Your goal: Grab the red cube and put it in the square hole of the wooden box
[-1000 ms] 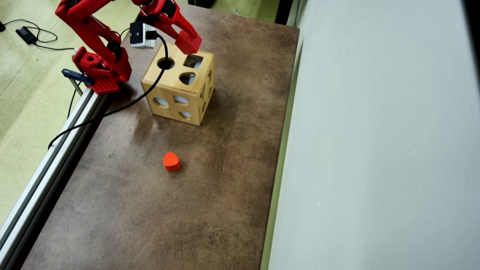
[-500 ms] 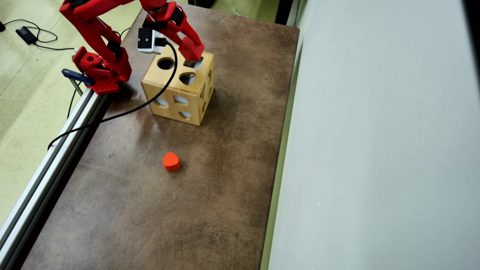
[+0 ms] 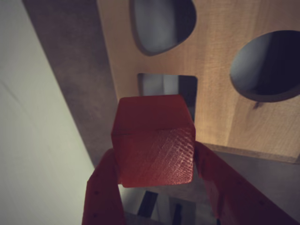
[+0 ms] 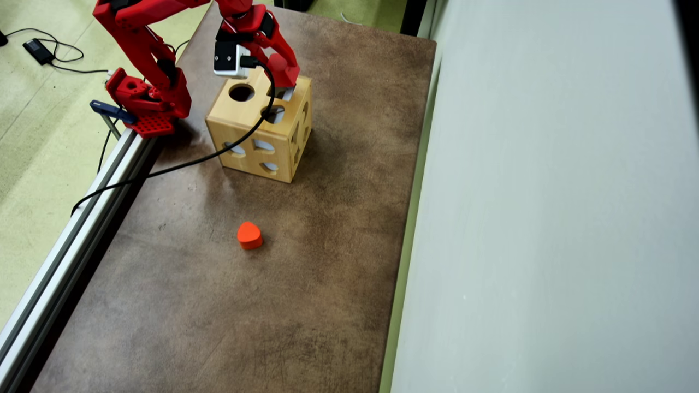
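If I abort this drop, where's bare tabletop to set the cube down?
Most of the table is bare: the wide stretch around the orange block, and the strip between the wooden box and the wall. Crowded: by the arm base and its cable.

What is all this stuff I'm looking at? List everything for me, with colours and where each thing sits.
Wooden box: one, pale wood with shaped holes on top and sides, at the far end of the table in the overhead view.
Square hole: one, in the box's top, just beyond the held cube in the wrist view.
Red cube: one, red, held above the box top.
Orange block: one, orange with rounded corners, alone mid-table.
Table: one, mottled brown.
Rail: one, silver metal, along the table's left edge.
Black cable: one, running from the arm's camera across the box.
Pincer: one, red, shut on the red cube.
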